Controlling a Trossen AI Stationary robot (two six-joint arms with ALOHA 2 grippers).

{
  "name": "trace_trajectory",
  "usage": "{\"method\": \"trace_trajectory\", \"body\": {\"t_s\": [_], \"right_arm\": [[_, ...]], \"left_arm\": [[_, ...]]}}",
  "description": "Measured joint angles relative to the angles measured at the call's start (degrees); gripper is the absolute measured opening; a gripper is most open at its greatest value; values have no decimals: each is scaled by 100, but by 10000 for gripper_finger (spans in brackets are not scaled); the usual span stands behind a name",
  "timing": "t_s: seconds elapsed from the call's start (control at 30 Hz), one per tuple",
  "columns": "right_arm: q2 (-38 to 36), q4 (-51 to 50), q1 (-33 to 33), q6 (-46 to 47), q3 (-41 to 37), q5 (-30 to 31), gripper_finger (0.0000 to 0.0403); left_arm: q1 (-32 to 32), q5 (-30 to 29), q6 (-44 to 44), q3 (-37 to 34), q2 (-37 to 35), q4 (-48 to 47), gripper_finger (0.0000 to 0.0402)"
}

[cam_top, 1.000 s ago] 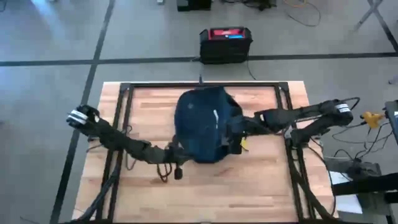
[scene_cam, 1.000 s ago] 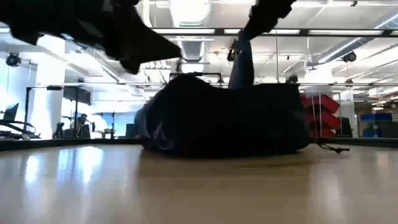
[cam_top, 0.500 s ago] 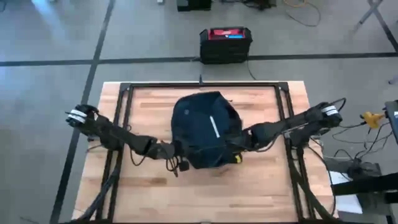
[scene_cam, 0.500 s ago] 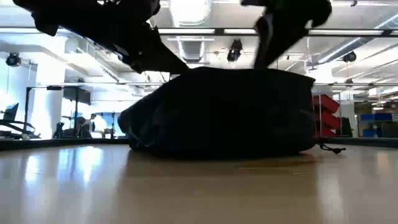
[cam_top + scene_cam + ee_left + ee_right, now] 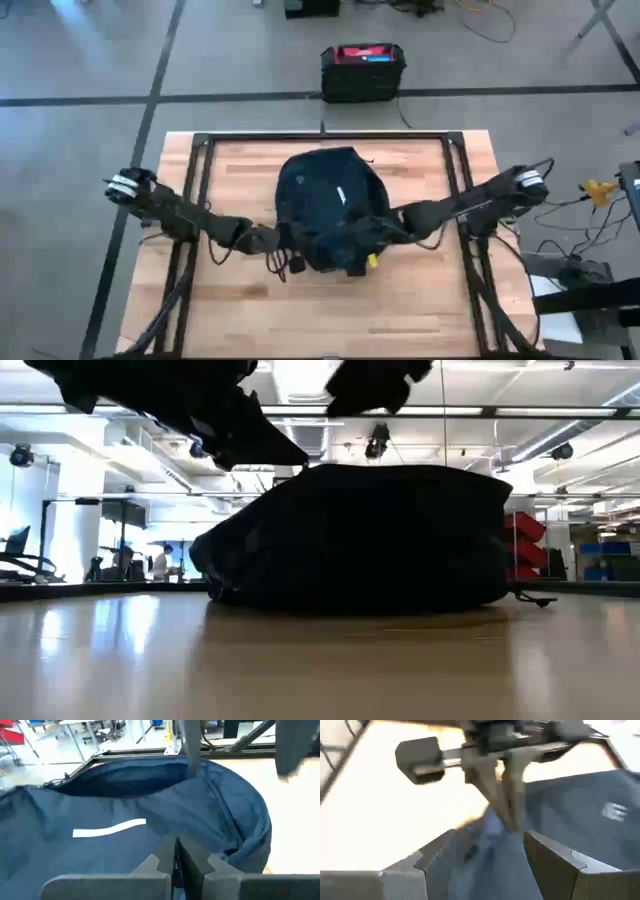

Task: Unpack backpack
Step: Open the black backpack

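You had a soft, floppy backpack (image 5: 328, 205); left gripper (image 5: 175, 862) pinched its rim fabric; right gripper (image 5: 485, 852) was closing on its fabric; seams gave surest hold.

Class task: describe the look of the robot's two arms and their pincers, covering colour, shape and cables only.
Both arms are dark and slender, with a pale silver band at the outer joint and thin black cables trailing. The left pincer has two flat grey fingers with stepped bases. The right pincer has broad, angular dark grey fingers.
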Motion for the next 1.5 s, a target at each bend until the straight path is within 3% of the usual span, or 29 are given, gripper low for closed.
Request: {"method": "trace_trajectory", "body": {"t_s": [0.37,0.47,0.57,0.8,0.93,1.13,1.33,1.5], "right_arm": [[992,260,-13,891,15,-9,165],[966,64,-3,816,22,-13,98],[820,-324,66,533,26,38,18],[556,-1213,263,180,8,88,3],[549,-1765,463,290,-21,-214,1],[538,-2282,794,844,-147,-243,1],[549,-1577,894,661,-197,-158,5],[551,-1007,843,262,-197,-229,43]], "left_arm": [[-98,-2,293,-25,-782,-639,0],[-109,-141,210,-27,-978,-1241,0],[-110,-766,-287,-29,-1258,-2220,0],[-115,-1919,-1959,-31,-2051,-4761,0],[-94,-2383,-2649,-36,-2411,-5578,0],[-95,-2719,-3321,-49,-2544,-5979,0],[-93,-3169,-3407,-193,-2303,-5699,0],[-93,-3428,-3163,-407,-2062,-5125,15]]}}
